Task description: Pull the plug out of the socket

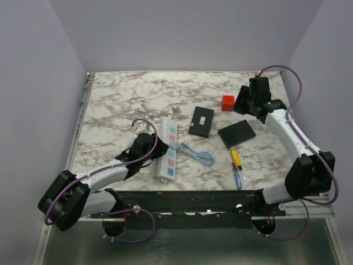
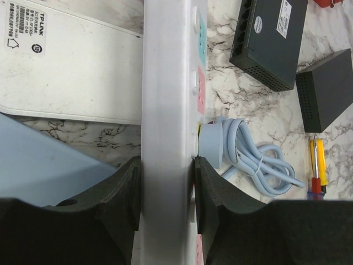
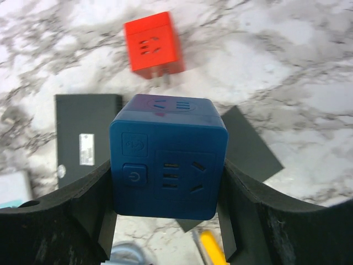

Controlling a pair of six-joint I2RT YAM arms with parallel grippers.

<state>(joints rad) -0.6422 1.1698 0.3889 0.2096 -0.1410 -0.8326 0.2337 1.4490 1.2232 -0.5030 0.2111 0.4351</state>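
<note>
The long white power strip lies lengthwise at the table's left middle. A light-blue plug sits in its right face, with its coiled light-blue cable beside it. My left gripper is shut across the strip, its right finger just below the plug. My right gripper is at the far right, shut on a dark blue cube socket and holding it above the table.
A red cube socket sits next to my right gripper. Two black boxes lie right of the strip. Screwdrivers lie near the front. A white flat box lies left of the strip.
</note>
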